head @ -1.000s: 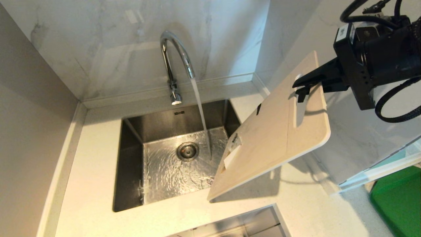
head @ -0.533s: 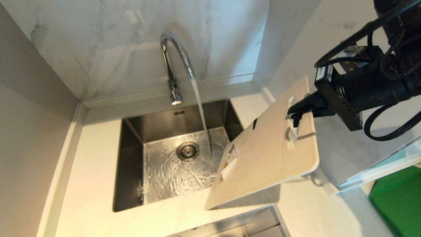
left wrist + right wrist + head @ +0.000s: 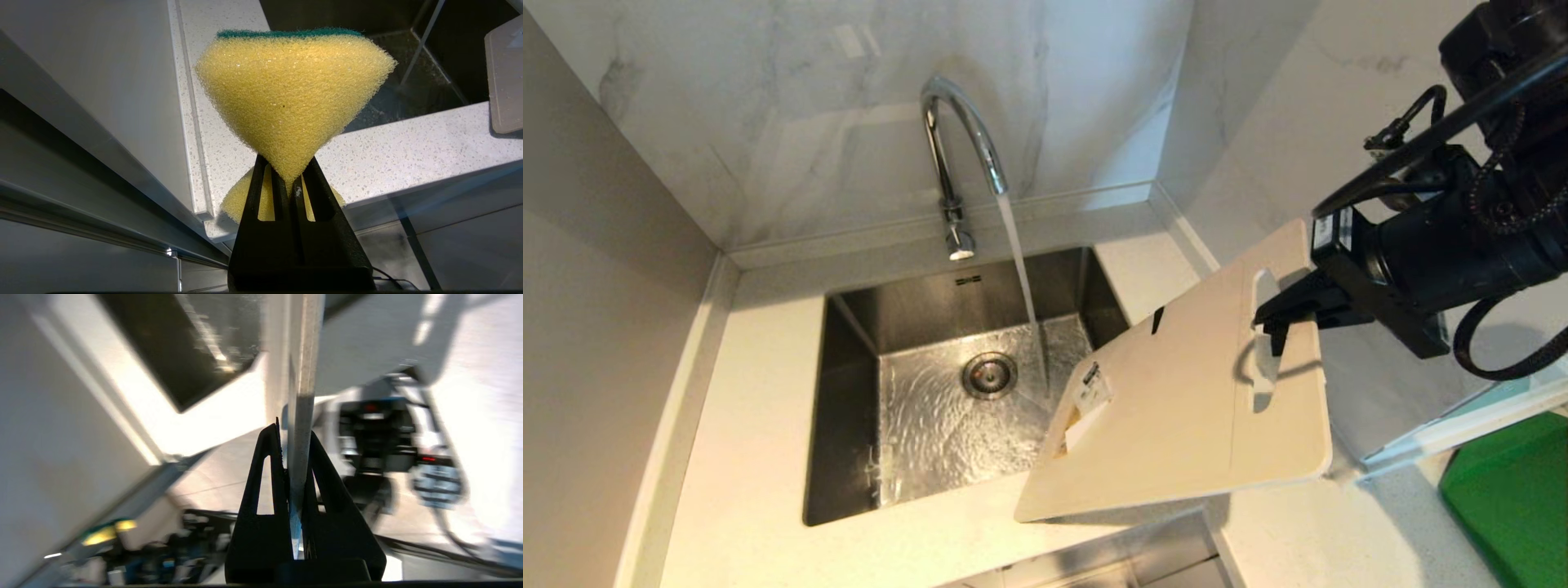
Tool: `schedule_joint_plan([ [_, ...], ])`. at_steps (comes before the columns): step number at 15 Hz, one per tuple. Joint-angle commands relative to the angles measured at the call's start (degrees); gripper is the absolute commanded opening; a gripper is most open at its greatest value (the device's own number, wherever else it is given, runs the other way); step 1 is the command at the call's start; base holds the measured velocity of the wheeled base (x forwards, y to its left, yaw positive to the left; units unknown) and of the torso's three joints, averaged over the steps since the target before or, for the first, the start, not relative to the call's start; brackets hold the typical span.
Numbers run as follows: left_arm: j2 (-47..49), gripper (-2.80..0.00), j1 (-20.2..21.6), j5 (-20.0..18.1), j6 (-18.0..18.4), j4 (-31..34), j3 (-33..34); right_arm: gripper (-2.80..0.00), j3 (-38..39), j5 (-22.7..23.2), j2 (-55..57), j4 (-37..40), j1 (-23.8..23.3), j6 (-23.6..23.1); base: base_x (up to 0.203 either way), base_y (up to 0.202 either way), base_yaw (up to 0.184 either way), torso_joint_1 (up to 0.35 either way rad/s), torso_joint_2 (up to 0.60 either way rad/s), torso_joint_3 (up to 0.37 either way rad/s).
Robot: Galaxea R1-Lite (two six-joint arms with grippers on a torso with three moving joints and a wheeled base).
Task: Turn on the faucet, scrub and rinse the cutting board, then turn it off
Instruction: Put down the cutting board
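The chrome faucet point(image 3: 956, 131) stands behind the sink point(image 3: 849, 392), and a stream of water point(image 3: 1021, 269) runs from its spout into the basin. My right gripper point(image 3: 1278, 322) is shut on the pale cutting board point(image 3: 1176, 408) beside its handle hole. It holds the board tilted in the air over the counter, right of the sink, with the labelled low end over the basin's corner, beside the stream. In the right wrist view the board's edge point(image 3: 304, 355) sits clamped in the right gripper point(image 3: 295, 433). My left gripper point(image 3: 291, 171) is shut on a yellow sponge point(image 3: 292, 94) with a green top, above the counter's front left corner.
A white speckled countertop point(image 3: 752, 457) surrounds the steel sink, with marble walls behind and to the right. A green mat point(image 3: 1511, 482) lies low at the far right. A corner of the board point(image 3: 506, 77) shows in the left wrist view, above the counter point(image 3: 408, 151).
My right arm has lowered the cutting board and laid it flatter; its low corner has shifted toward the counter's front. The water keeps running.
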Motion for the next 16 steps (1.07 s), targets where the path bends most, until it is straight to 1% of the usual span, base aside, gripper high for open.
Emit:
schedule_joint_plan([
  [1, 0.0, -2.80, 0.0, 0.0, 0.0, 0.0, 0.0, -2.80, -0.6, -4.1, -1.8, 5.5, 0.0, -3.0, 0.000, 0.000, 0.000, 0.000, 0.00, 0.000],
  [3, 0.0, -2.80, 0.0, 0.0, 0.0, 0.0, 0.0, -2.80, -0.6, -5.6, -3.0, 12.2, 0.0, -6.4, 0.000, 0.000, 0.000, 0.000, 0.00, 0.000],
  [4, 0.0, -2.80, 0.0, 0.0, 0.0, 0.0, 0.0, -2.80, 0.1, -6.0, -3.7, 15.0, 0.0, -7.1, 0.000, 0.000, 0.000, 0.000, 0.00, 0.000],
  [5, 0.0, -2.80, 0.0, 0.0, 0.0, 0.0, 0.0, -2.80, 1.2, -6.3, -4.0, 16.0, -0.1, -7.2, 0.000, 0.000, 0.000, 0.000, 0.00, 0.000],
  [7, 0.1, -2.80, 0.0, 0.0, 0.0, 0.0, 0.0, -2.80, 2.7, -8.2, -4.1, 16.5, 0.0, -7.6, 0.000, 0.000, 0.000, 0.000, 0.00, 0.000],
  [10, 0.0, -2.80, 0.0, 0.0, 0.0, 0.0, 0.0, -2.80, 6.4, -10.4, -3.8, 16.3, 0.1, -11.6, 0.000, 0.000, 0.000, 0.000, 0.00, 0.000],
  [12, 0.0, -2.80, 0.0, 0.0, 0.0, 0.0, 0.0, -2.80, 8.9, -10.5, -2.3, 15.8, 0.1, -11.7, 0.000, 0.000, 0.000, 0.000, 0.00, 0.000],
  [14, 0.0, -2.80, 0.0, 0.0, 0.0, 0.0, 0.0, -2.80, 11.2, -10.4, -0.9, 13.5, 0.1, -11.8, 0.000, 0.000, 0.000, 0.000, 0.00, 0.000],
  [16, 0.1, -2.80, 0.0, 0.0, 0.0, 0.0, 0.0, -2.80, 13.1, -10.7, 0.1, 12.4, 0.3, -12.9, 0.000, 0.000, 0.000, 0.000, 0.00, 0.000],
])
